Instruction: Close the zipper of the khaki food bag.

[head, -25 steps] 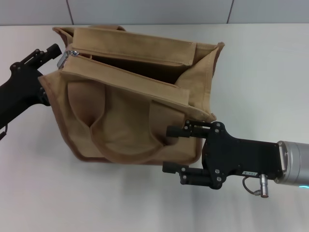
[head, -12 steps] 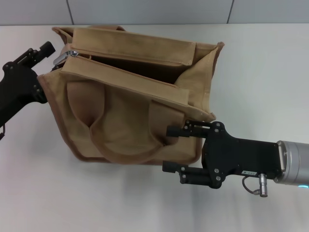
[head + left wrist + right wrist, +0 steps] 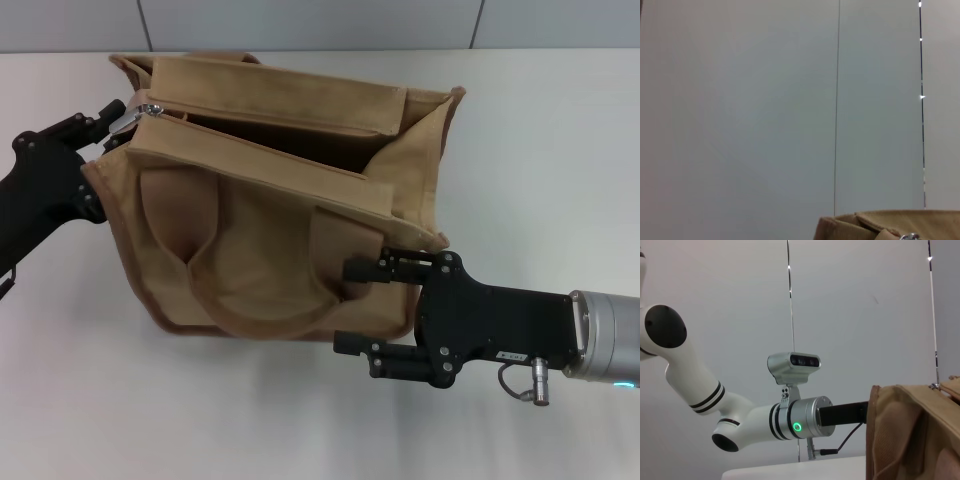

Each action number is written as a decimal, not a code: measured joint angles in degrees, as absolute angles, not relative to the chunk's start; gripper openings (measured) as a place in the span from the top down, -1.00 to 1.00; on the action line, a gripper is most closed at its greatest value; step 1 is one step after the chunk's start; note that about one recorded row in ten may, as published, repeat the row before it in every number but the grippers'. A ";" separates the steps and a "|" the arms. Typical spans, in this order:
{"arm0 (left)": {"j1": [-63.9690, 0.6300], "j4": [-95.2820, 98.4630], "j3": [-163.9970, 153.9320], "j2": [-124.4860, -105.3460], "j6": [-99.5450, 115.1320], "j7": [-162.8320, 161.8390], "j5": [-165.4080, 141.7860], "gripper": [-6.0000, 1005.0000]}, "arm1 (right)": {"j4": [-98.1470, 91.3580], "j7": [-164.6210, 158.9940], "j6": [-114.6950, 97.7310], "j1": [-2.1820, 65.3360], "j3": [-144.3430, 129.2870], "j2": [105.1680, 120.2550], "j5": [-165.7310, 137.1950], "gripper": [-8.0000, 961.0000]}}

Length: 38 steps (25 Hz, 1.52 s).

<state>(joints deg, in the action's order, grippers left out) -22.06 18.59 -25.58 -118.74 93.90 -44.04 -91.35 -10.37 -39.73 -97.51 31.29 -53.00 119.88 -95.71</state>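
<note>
The khaki food bag (image 3: 270, 230) lies on the white table (image 3: 540, 150), and its top gapes open. The zipper (image 3: 260, 150) is undone, with its silver slider (image 3: 150, 108) at the bag's far left end. The pull tab (image 3: 126, 118) points out toward my left gripper (image 3: 110, 124), which is at that corner and closing on the tab. My right gripper (image 3: 358, 307) is open, one finger on each side of the bag's near right corner. The bag's edge (image 3: 890, 224) and slider (image 3: 911, 236) show in the left wrist view. The bag (image 3: 910, 435) also shows in the right wrist view.
A grey wall (image 3: 320, 22) runs behind the table's far edge. Bare table lies to the right of the bag and in front of it. The right wrist view shows my left arm (image 3: 760, 425) reaching in behind the bag.
My left gripper drew back to the left, then came right again to the slider. The pull tab still points out to the left. My right gripper shifted slightly left.
</note>
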 joint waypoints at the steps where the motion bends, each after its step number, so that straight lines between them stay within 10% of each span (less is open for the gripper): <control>1: -22.08 18.56 -25.56 -118.74 93.90 -43.71 -91.34 0.41 | -10.37 -39.72 -97.51 31.29 -53.00 119.88 -95.71 -0.40; 11: -21.94 18.45 -23.67 -118.74 93.20 -45.10 -90.15 0.78 | -10.37 -39.73 -97.51 31.17 -53.00 119.88 -95.09 -0.40; 38: -29.18 6.77 -23.02 -119.16 101.22 -44.75 -85.57 0.78 | -12.85 -62.11 -102.47 34.00 -53.00 119.55 -80.94 -0.40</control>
<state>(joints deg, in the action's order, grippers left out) -29.18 6.77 -23.02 -119.16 101.22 -44.75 -85.57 -12.85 -62.11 -102.47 34.00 -53.00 119.55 -80.94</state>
